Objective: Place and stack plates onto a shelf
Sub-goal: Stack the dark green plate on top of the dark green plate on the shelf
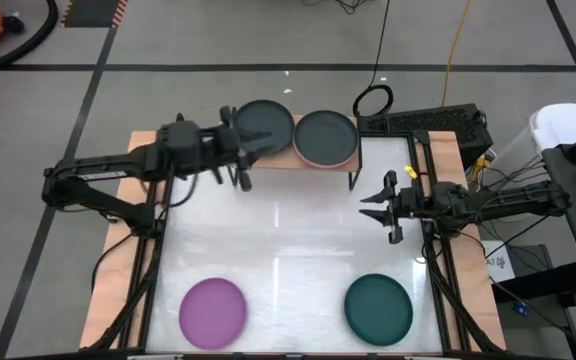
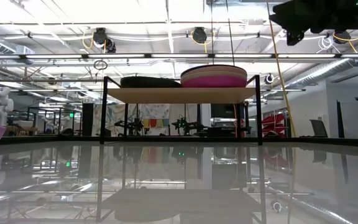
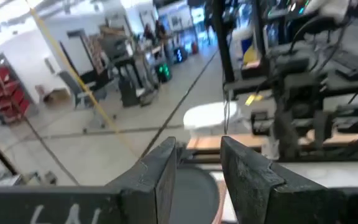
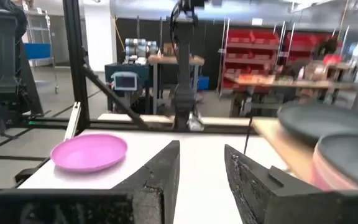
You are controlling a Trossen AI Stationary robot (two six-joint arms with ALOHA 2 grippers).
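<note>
The shelf (image 1: 280,160) stands at the table's far edge. On its left half lies one charcoal plate (image 1: 265,122). On its right half sits a stack (image 1: 325,137) with a charcoal plate on top; the low view shows pink, magenta and beige layers in that stack (image 2: 221,76). A purple plate (image 1: 213,310) and a dark teal plate (image 1: 378,307) lie flat near the table's near edge. My left gripper (image 1: 251,146) hovers open at the near left rim of the charcoal plate (image 3: 194,186). My right gripper (image 1: 370,206) is open above the table's right side, near the shelf's right legs.
The shelf's thin black legs (image 2: 104,112) stand on the white tabletop. The table's black frame rails (image 1: 438,270) run along its left and right sides. Between the shelf and the two near plates lies bare tabletop (image 1: 288,240). Cables and equipment (image 1: 423,122) sit beyond the far right corner.
</note>
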